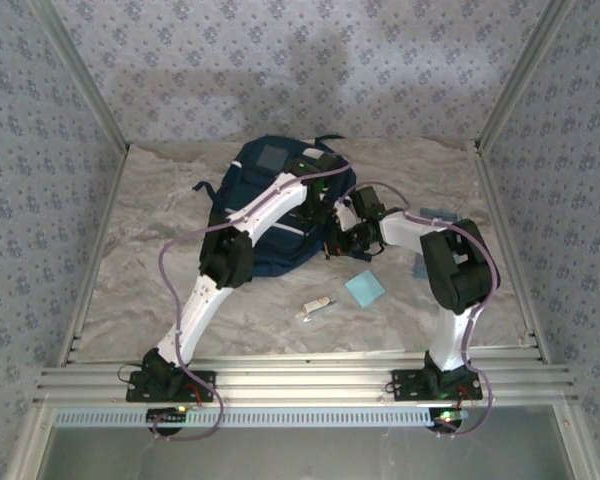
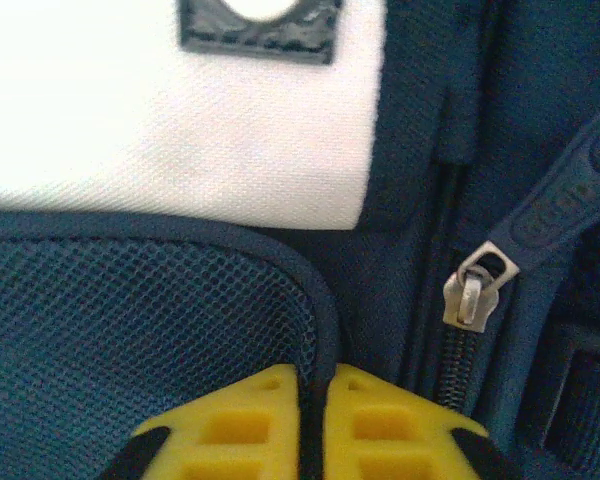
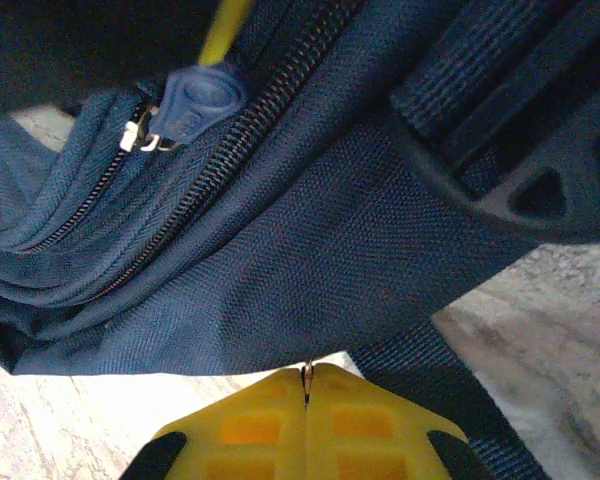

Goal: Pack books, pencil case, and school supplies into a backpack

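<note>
the large navy-blue fabric backpack with white patches lies on the marbled grey table, and both arms reach onto its right side. the left gripper is pressed closed, its yellow fingertips meeting on the dark piped edge of a mesh pocket, beside a metal zipper pull. the right gripper is closed too, pinching the backpack's lower fabric edge, which hangs clear of the table. a small flat light-blue square pad and a slim white stick lie just in front of the backpack.

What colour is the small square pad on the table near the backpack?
The pad beside the backpack is light blue, clearest in the top external view.
</note>
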`<act>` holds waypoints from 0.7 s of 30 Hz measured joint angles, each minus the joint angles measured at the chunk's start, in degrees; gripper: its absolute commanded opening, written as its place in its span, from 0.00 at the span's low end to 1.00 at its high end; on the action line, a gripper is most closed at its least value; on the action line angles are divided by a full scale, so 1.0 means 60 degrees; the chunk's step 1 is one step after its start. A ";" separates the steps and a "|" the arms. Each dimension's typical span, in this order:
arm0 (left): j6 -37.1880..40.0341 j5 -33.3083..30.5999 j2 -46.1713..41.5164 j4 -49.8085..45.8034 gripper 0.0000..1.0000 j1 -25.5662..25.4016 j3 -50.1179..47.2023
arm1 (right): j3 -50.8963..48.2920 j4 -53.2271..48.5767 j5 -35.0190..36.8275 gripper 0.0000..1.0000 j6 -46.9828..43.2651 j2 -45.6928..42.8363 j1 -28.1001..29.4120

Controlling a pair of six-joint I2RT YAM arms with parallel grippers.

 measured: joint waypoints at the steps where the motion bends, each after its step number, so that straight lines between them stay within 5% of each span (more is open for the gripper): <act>1: -0.0040 0.0076 0.0000 0.0011 0.02 0.0025 -0.0033 | -0.0066 0.0080 0.0124 0.00 0.0062 -0.0066 0.0080; 15: -0.0492 0.2106 -0.0157 0.0004 0.02 0.0860 -0.0313 | 0.0204 -0.0047 0.1956 0.00 0.1293 -0.0346 0.1701; 21: -0.0816 0.2361 -0.0127 -0.0044 0.07 0.0863 -0.0004 | 0.0379 -0.0455 0.1767 0.00 0.0656 -0.0288 0.2401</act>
